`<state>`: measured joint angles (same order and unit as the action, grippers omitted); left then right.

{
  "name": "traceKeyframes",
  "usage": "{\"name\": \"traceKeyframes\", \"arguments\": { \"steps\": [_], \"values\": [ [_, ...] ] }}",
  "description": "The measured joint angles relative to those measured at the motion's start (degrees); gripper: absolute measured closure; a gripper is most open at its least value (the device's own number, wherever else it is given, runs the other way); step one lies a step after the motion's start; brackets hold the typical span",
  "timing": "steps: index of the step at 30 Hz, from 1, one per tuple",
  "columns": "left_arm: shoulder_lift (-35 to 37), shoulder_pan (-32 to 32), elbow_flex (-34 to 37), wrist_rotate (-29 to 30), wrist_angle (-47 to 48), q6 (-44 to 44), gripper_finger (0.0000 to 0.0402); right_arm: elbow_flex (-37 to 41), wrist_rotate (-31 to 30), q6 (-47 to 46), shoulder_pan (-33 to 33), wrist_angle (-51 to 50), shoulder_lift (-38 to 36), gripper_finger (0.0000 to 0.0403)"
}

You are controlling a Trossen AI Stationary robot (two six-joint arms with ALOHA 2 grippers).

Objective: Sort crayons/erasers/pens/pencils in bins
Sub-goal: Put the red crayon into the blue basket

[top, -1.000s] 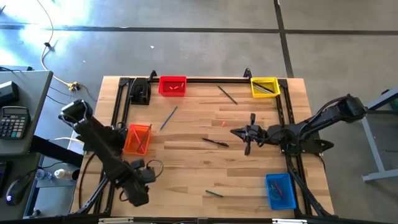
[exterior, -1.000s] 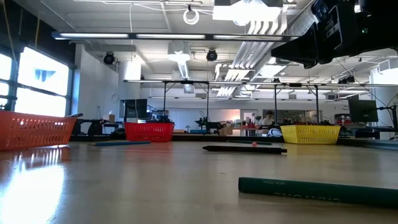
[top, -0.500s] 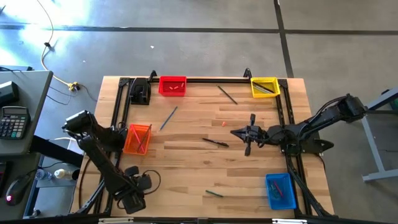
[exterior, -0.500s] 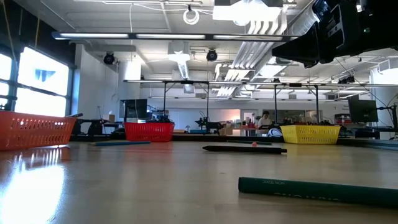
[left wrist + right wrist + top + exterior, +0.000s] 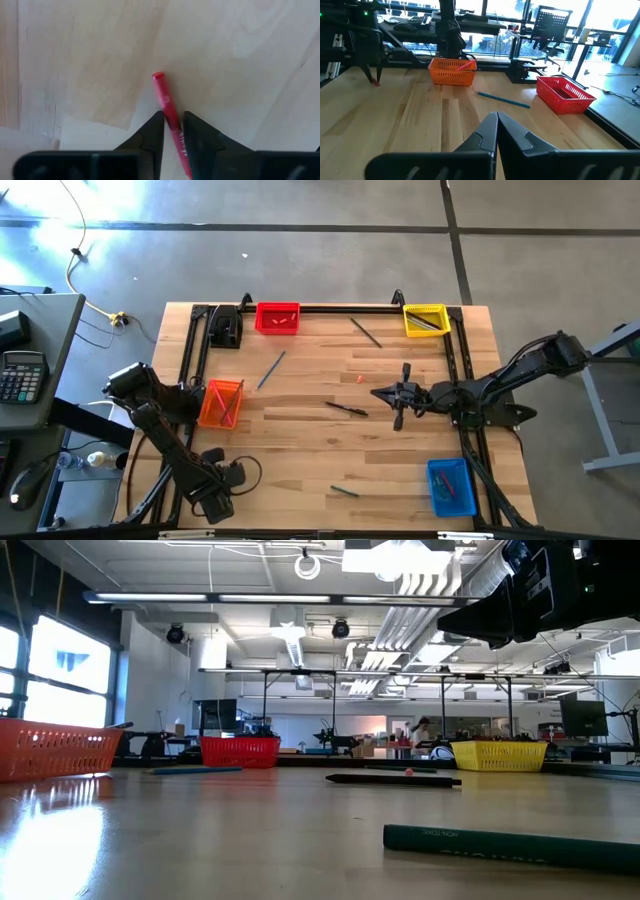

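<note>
A red crayon [image 5: 165, 97] lies on the wood at the table's near left, with my left gripper [image 5: 173, 116] pointing down over it and closing on it. From above, that gripper [image 5: 212, 502] sits under its own wrist; the right wrist view shows it [image 5: 372, 75] far off with red at its tip. My right gripper [image 5: 385, 393] waits level over the table's middle right, shut and holding nothing. The bins are red [image 5: 277, 318], yellow [image 5: 425, 319], orange [image 5: 221, 402] and blue [image 5: 451, 486]. My left gripper is closing its two fingers around the red crayon's shaft [image 5: 172, 122], one on each long side. The fingers come from above, pointing down. One end of the crayon [image 5: 158, 77] sticks out past the fingertips. The crayon lies flat on the table.
Loose on the table: a blue pen [image 5: 270, 370], a black pen [image 5: 347, 409], a green pencil [image 5: 345, 491], a grey pencil [image 5: 365, 332] and a small eraser [image 5: 359, 378]. A black frame [image 5: 196, 345] runs along the table's edges.
My left arm has sunk lower, and its gripper has moved a little toward the table's near left corner.
</note>
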<state>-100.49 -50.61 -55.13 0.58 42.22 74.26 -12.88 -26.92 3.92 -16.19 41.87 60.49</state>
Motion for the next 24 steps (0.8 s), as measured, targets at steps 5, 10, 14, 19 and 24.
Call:
{"name": "traceKeyframes", "arguments": {
  "steps": [5, 10, 14, 19, 24],
  "values": [
    [0.22, -0.03, 0.09, 0.21, -0.17, -2.19, 0.038, 0.0, 0.0, 0.04, 0.0, 0.0, 0.0, 0.0403],
    [0.24, -0.13, 0.13, 3.0, -0.43, -3.43, 0.0397, 0.0, 0.0, 0.17, 0.0, 0.0, 0.0, 0.0403],
    [0.24, 0.37, 0.24, 4.1, -1.31, -5.07, 0.0397, -0.02, 0.02, 0.17, 0.0, 0.0, 0.0, 0.0403],
    [0.19, 1.69, 0.24, 7.12, -2.88, -7.35, 0.0397, -0.01, 0.04, 0.17, 0.0, 0.0, 0.0, 0.0403],
    [0.19, 4.63, 0.35, 13.56, -6.25, -11.82, 0.0397, -0.02, 0.07, 0.17, 0.0, 0.0, 0.0, 0.0403]
  ]
}}
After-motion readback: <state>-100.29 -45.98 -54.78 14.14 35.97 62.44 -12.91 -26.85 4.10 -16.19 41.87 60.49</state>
